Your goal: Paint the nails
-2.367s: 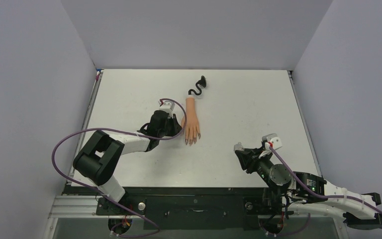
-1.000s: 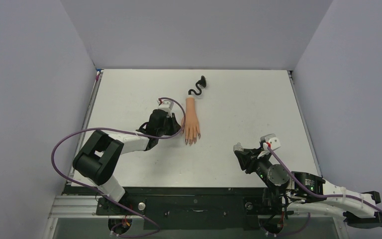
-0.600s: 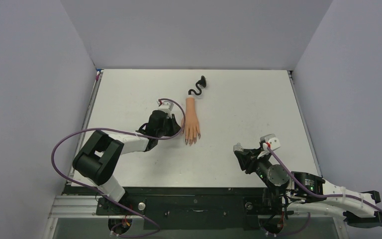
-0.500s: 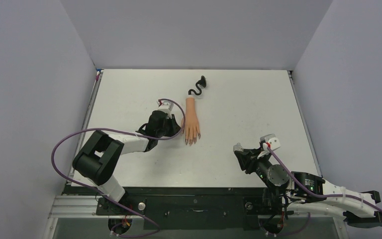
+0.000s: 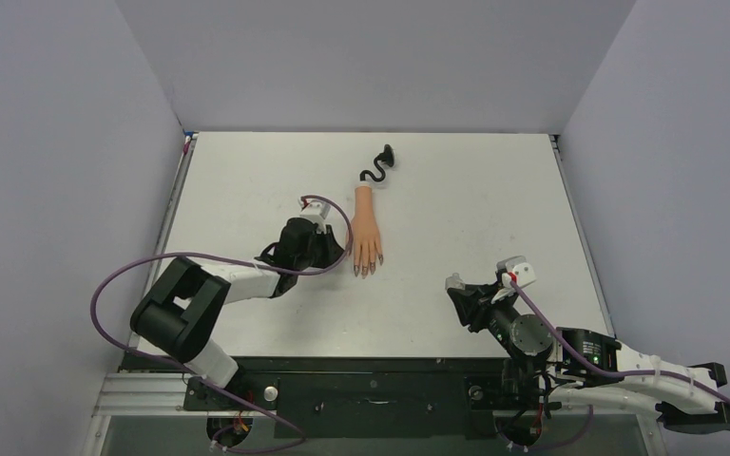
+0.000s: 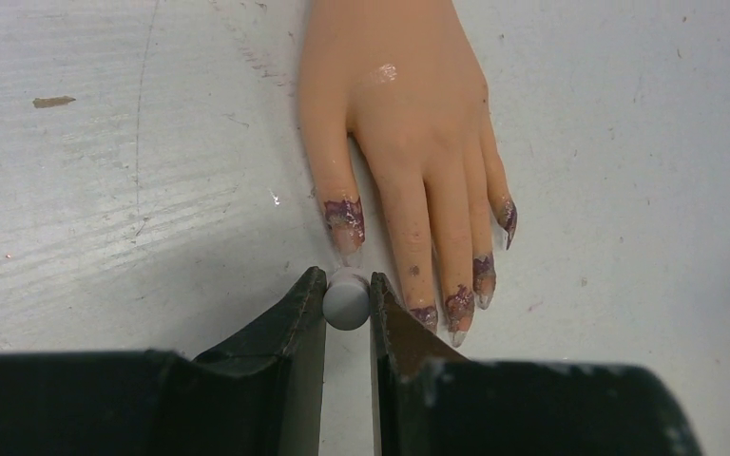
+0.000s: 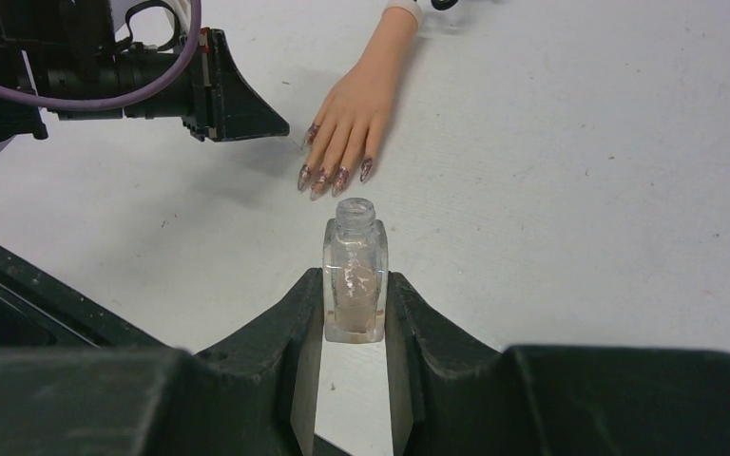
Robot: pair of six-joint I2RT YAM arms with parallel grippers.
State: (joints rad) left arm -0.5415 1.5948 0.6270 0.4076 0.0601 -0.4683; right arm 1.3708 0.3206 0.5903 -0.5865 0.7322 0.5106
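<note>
The peach mannequin hand lies flat on the white table, its curly black stem at the far end. Its nails show smeared purple, the thumb nail too. My left gripper is shut on a round grey-white brush cap seen end-on, right at the thumb nail's tip; the brush itself is hidden. From above, the left gripper sits just left of the fingers. My right gripper is shut on the clear polish bottle, which is held upright and uncapped near the front right.
Grey walls close in the table on three sides. The left arm's purple cable loops out over the table's left edge. The right arm is held high by the near edge.
The left arm has shifted slightly toward the near edge, bringing the held cap closer to the fingertips. The right arm and bottle have not moved.
</note>
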